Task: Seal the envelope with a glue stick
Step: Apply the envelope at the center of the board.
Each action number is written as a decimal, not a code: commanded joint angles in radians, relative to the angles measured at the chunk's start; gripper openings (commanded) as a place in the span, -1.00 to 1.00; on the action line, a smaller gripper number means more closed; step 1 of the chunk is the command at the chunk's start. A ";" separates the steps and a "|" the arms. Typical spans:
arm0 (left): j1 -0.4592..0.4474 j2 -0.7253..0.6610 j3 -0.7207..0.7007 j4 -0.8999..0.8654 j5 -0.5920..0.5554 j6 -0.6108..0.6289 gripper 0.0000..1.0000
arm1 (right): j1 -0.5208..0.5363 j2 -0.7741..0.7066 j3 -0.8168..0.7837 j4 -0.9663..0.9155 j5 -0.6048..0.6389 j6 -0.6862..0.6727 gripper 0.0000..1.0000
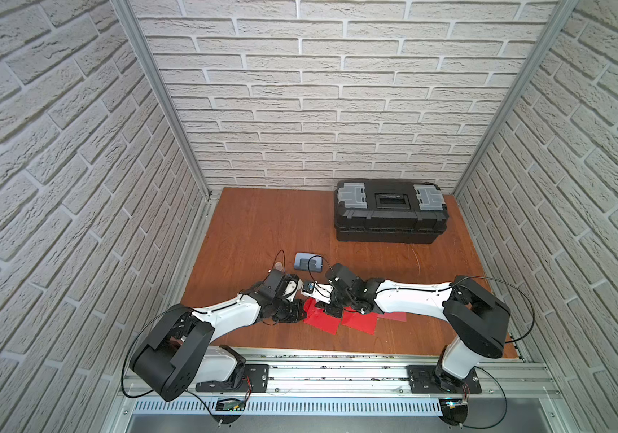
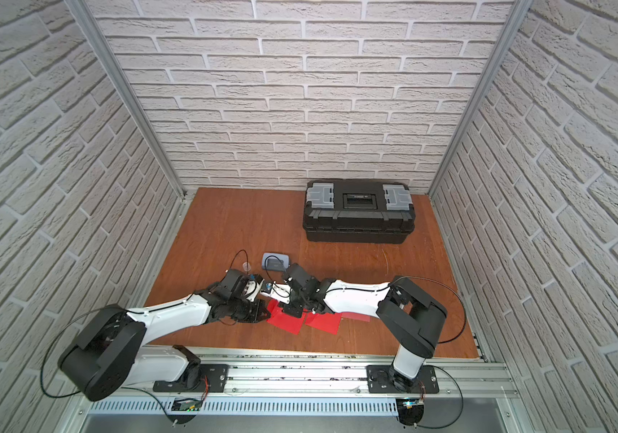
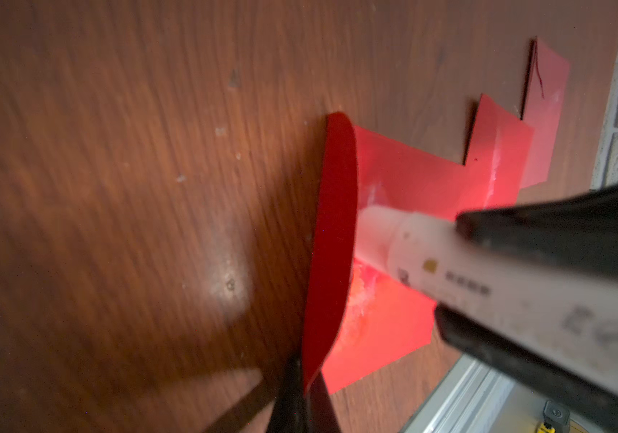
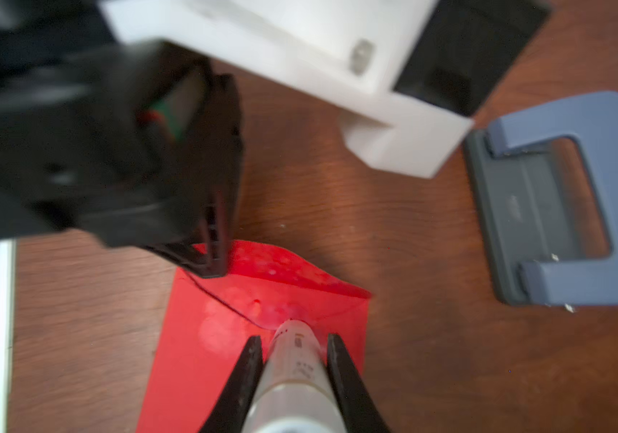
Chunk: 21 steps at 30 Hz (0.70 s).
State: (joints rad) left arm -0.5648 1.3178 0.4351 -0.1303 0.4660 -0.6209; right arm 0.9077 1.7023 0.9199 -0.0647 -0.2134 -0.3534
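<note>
Brick-patterned walls (image 1: pixel 337 112) are seen enclosing a brown wooden table (image 1: pixel 262 225) in both top views. A black toolbox (image 1: pixel 389 210) is set right of centre, near the back wall. A grey-blue hole punch (image 1: pixel 307 261) is noted at mid-frame. Just below it, the left gripper (image 1: pixel 303 313) and right gripper (image 1: pixel 329 312) are seen tip to tip over a red envelope (image 1: pixel 320 322). Further red envelopes (image 1: pixel 359 323) are laid overlapping to its right. The glue stick cannot be made out in these views.

In the left wrist view, the left gripper (image 3: pixel 303 390) is found at lower centre, closed on the edge of the flap (image 3: pixel 333 225), which is held upright. The glue stick (image 3: pixel 487 285) is seen entering from the right, clamped between black fingers (image 3: pixel 562 225). Its bare white tip is placed at the base of the flap. White smears are noted on the red paper.

In the right wrist view, the glue stick (image 4: pixel 296 367) is held at bottom centre by the right gripper (image 4: pixel 294 341), its jaws narrow around the tube. The flap edge is pinched at mid-left by the left gripper (image 4: pixel 211 262).
</note>
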 commanded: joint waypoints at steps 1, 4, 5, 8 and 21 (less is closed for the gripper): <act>0.007 0.029 -0.021 -0.065 -0.046 0.016 -1.00 | 0.017 0.046 0.002 -0.145 -0.274 -0.041 -0.94; 0.008 0.028 -0.022 -0.066 -0.047 0.015 -1.00 | 0.021 0.060 0.002 -0.128 -0.152 -0.030 -0.94; 0.008 0.027 -0.022 -0.067 -0.046 0.015 -1.00 | 0.022 0.060 -0.001 -0.114 -0.084 -0.020 -0.94; 0.010 0.024 -0.024 -0.067 -0.046 0.015 -1.00 | 0.021 0.060 0.000 -0.082 0.238 0.033 -0.94; 0.014 0.023 -0.025 -0.068 -0.040 0.014 -1.00 | 0.018 0.019 -0.013 -0.163 -0.116 -0.061 -0.94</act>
State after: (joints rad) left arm -0.5602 1.3190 0.4351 -0.1303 0.4698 -0.6205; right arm 0.9279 1.7203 0.9478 -0.0658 -0.0772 -0.3508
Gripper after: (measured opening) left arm 0.050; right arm 0.255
